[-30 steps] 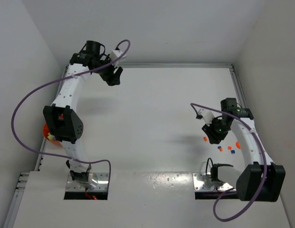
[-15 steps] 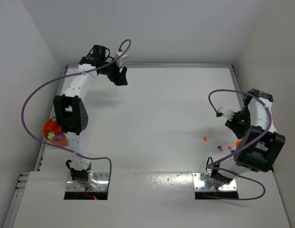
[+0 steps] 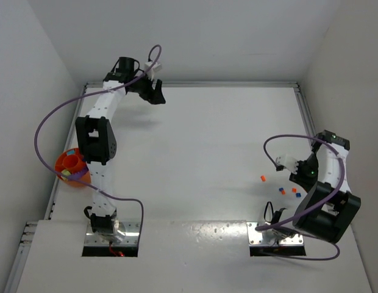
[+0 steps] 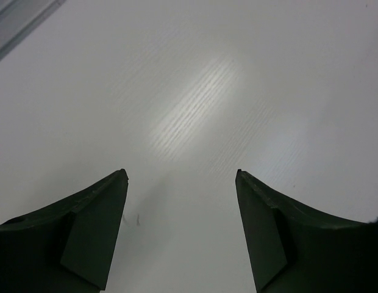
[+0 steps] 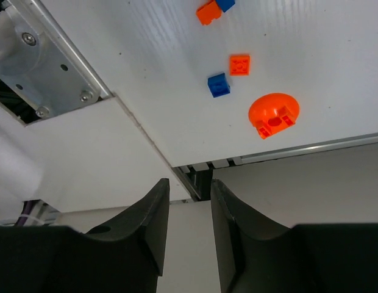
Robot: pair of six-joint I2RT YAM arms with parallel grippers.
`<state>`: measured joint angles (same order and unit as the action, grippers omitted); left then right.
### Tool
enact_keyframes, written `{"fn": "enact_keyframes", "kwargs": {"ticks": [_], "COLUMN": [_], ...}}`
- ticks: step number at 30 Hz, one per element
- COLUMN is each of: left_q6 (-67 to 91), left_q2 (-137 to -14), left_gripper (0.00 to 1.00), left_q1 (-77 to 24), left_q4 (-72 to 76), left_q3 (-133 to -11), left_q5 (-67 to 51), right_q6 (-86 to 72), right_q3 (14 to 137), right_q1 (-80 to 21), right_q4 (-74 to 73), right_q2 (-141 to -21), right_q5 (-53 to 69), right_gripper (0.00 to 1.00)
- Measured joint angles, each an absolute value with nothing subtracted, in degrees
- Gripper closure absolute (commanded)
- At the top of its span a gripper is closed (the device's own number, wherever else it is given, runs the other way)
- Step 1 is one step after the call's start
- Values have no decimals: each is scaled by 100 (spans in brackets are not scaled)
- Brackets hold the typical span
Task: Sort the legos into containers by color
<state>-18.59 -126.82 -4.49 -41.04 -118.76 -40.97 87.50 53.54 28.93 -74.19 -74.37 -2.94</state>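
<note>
Left gripper (image 4: 181, 174) spreading wide and empty, right gripper (image 5: 189, 182) pulling back from the legos (image 5: 239, 64), jaws narrowly apart, holding nothing, orange bowl (image 3: 61, 168) coming into view.

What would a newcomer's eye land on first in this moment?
Most likely the orange bowl at the left edge of the table, partly covered by the left arm, with lime and purple bits in it. Next come the loose orange and blue bricks scattered near the right arm, with a round orange piece close to the table's edge. The left gripper hangs open over bare surface at the far back.
</note>
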Motion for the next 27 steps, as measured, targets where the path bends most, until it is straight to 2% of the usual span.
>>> {"fn": "enact_keyframes", "kwargs": {"ticks": [5, 8, 12, 15, 27], "left_q6": [-1400, -1269, -1184, -1164, -1511], "left_q2": [-12805, -12796, -12724, -12652, -11629], "left_gripper": [16, 16, 16, 17, 17], "left_q1": [-449, -438, -434, -434, -633], "left_q4": [-3975, -3940, -4125, -4447, -5019], "left_q3": [-12409, -12567, -12580, -12578, -11782], "left_q5": [-4174, -4200, -4064, -3828, -2665], "right_q6": [8698, 8659, 8608, 8591, 9233], "right_q3": [5168, 5043, 4862, 4766, 4077], "right_q1": [2893, 2897, 2906, 2915, 3079], "right_q4": [-7107, -7008, -6971, -6973, -6040], "right_q2": [-7441, -7439, -7439, -7487, -7856], "right_q5": [-285, -244, -145, -62, 215], "right_gripper": [65, 65, 58, 58, 58]}}
